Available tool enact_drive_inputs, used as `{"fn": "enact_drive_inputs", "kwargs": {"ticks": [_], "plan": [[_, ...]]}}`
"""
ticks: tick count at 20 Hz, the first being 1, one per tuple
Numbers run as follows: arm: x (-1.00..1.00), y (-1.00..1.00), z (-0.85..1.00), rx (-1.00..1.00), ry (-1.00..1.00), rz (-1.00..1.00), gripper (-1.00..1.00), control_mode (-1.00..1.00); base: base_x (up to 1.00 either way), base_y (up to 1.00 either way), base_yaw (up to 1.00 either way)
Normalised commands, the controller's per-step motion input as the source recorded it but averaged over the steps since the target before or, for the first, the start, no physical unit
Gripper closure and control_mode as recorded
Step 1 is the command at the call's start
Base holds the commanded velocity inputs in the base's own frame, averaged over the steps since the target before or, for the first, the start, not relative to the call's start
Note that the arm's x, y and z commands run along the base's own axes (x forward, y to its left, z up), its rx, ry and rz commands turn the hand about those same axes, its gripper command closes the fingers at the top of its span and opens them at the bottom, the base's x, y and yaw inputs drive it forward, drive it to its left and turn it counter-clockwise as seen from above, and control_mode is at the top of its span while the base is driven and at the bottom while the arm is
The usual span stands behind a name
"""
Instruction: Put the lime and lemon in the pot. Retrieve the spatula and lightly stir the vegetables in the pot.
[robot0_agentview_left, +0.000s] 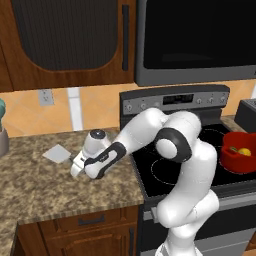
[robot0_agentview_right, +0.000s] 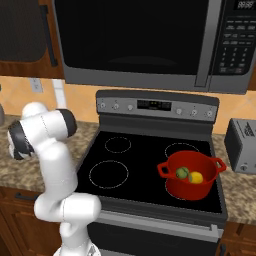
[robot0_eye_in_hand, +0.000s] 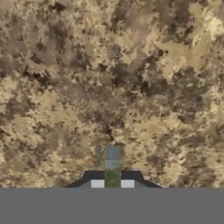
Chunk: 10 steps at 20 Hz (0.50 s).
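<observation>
Spatula retrieval was the step I was on, judging by how things lay: the lime (robot0_agentview_right: 182, 172) and the lemon (robot0_agentview_right: 195, 177) already sat side by side in the red pot (robot0_agentview_right: 191, 188), which stood on the stove (robot0_agentview_right: 150, 165) toward its front right corner. So the fruit part looked done and the stirring was not yet begun.

My fingers (robot0_eye_in_hand: 112, 175) were clenched right down, low over the speckled counter (robot0_agentview_left: 45, 190) to the left of the stove. In the hand view a thin dark grey strip ran up from between them, which I took to be the handle of the spatula (robot0_agentview_left: 58, 153) pinched between the pads. Its pale grey blade lay flat on the counter just beyond my hand in the left base view, farther from the stove than I was. Whether the handle was truly seated in the grip or only lightly nipped, I could not tell from these views.

Next, I judged, the move called for a straight lift to bring the blade off the counter without dragging it, then a long carry rightward across the stove to the pot. The handle was thin, so it could twist or slip in my grip during the swing. Over the pot, the blade would need to go in tilted downward beside the fruit, with only a gentle sweep.
</observation>
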Motion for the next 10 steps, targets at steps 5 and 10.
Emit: {"fn": "enact_drive_inputs", "kwargs": {"ticks": [5, 10], "plan": [[-0.69, -0.28, 0.99, 0.2, 0.01, -0.15, 1.0, -1.0, 0.0, 0.0, 0.0], [-0.44, -0.37, 0.94, 0.29, 0.25, -0.28, 1.0, -1.0, 0.0, 0.0, 0.0]]}}
